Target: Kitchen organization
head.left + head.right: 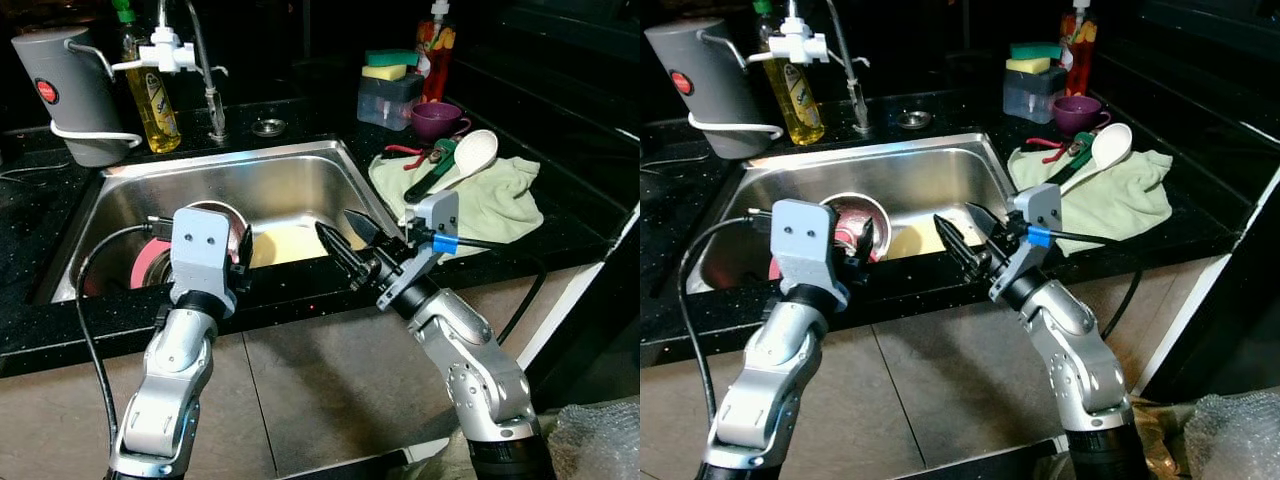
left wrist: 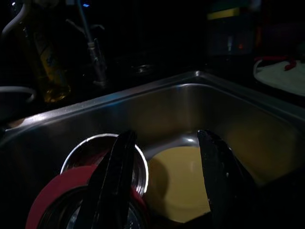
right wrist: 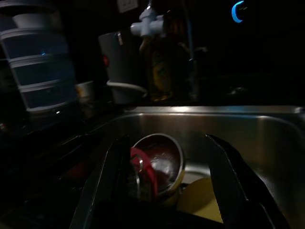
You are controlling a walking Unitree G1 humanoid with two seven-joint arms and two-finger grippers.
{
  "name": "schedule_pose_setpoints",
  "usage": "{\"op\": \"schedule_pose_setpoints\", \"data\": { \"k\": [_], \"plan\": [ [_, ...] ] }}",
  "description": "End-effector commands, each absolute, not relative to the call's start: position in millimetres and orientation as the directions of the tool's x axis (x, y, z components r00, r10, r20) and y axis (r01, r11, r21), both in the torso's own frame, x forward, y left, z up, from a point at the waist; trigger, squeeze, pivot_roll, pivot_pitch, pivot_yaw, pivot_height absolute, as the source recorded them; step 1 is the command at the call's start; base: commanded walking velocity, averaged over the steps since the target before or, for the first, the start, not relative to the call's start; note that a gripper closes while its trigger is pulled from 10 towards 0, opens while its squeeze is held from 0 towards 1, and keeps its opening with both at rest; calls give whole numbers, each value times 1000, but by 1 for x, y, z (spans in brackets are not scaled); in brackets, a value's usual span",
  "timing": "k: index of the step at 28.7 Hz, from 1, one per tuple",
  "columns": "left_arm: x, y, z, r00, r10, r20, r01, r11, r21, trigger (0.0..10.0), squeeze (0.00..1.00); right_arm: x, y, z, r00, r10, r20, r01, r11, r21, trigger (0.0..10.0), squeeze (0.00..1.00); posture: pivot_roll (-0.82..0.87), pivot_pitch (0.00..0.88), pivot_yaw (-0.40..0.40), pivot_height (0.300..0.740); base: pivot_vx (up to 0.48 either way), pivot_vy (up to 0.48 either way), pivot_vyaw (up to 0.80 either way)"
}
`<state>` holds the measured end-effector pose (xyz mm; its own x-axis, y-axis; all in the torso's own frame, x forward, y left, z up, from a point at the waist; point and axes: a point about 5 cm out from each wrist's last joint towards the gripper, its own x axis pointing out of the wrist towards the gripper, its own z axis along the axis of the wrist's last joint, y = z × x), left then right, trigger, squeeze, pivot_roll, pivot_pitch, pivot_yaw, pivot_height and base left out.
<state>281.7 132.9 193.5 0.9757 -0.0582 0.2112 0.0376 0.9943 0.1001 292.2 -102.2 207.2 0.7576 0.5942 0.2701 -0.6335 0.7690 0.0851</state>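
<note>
Evidently little of the tidying is done, judging by the dishes in the sink [image 1: 300, 165]. At the lower left of the basin a steel bowl [image 3: 162, 160] lies tipped on its side with a red plate [image 2: 52, 191] against it, and a pale yellow plate [image 1: 285, 243] lies flat on the sink floor just beside them, toward the middle of the frame.

Both arms reach over the front edge of the black bench [image 1: 60, 320]. The left end effector [image 2: 164, 183] has its two fingers spread and empty, hovering over the rim of the steel bowl and the yellow plate. The right end effector [image 1: 345, 245] is likewise spread and empty, near the front right of the basin and pointing at the bowl.

Further out, at centre right of the frame, a green cloth [image 1: 500, 195] on the bench carries a white spoon [image 1: 470, 155] and a green-handled tool [image 1: 430, 170]. Behind it stand a purple cup [image 1: 437, 118] and a sponge holder [image 1: 390, 85]. At upper left are a soap bottle [image 1: 152, 95] and a grey water filter.

Nothing is gripped yet; lifting the dishes out appears to be what remains.
</note>
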Motion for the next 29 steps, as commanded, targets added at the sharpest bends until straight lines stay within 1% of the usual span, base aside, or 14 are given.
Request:
{"op": "schedule_pose_setpoints", "data": {
  "k": [1, 7, 10, 21, 29],
  "plan": [
    [284, 140, 196, 976, -32, 214, 7, 993, 116, 10000, 0, 294, -102, 208, 764, 583, 278, -623, 778, 83, 10000, 0, -74, 0, 27, 740, 0, 307, 606],
    [285, 151, 198, 975, 2, 222, -32, 991, 130, 10000, 0, 294, -101, 207, 756, 594, 275, -634, 768, 85, 10000, 0, -73, 0, 25, 740, 0, 312, 793],
    [286, 155, 199, 974, 14, 224, -46, 990, 135, 10000, 0, 294, -101, 207, 755, 599, 267, -638, 765, 87, 10000, 0, -72, 0, 23, 740, 0, 312, 0],
    [286, 154, 198, 975, 17, 222, -48, 990, 134, 10000, 0, 296, -101, 205, 759, 601, 252, -634, 769, 76, 10000, 0, -74, 0, 21, 740, 0, 313, 0],
    [288, 159, 199, 974, 34, 225, -65, 989, 130, 10000, 0, 297, -101, 205, 763, 599, 242, -630, 773, 74, 10000, 0, -76, 0, 19, 740, 0, 311, 0]
  ]
}}
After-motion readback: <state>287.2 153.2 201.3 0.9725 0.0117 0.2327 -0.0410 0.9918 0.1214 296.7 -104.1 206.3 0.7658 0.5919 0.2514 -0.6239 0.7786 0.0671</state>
